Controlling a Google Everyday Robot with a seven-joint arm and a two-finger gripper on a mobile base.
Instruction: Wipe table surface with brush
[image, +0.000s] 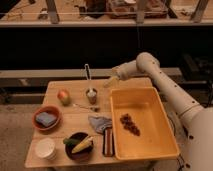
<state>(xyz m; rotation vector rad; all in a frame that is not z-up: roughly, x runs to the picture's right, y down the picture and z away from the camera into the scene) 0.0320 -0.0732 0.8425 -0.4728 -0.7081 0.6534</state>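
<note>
The pale, slim brush (87, 75) stands upright with its whitish head down in a small grey cup (91, 96) at the back middle of the light-wood table surface (75, 127). My gripper (110, 82) hangs high above the table's far edge, a short way right of the brush and apart from it, by the back left corner of the yellow tub. It holds nothing that I can see.
A big yellow tub (165, 137) with a dark clump inside fills the right half. An apple (63, 95), a thin metal utensil (85, 106), a red bowl with a blue sponge (46, 118), a white cup (45, 148), a dark bowl with corn (78, 145), a grey cloth (99, 122) and a dark bar (107, 142) lie on the left half.
</note>
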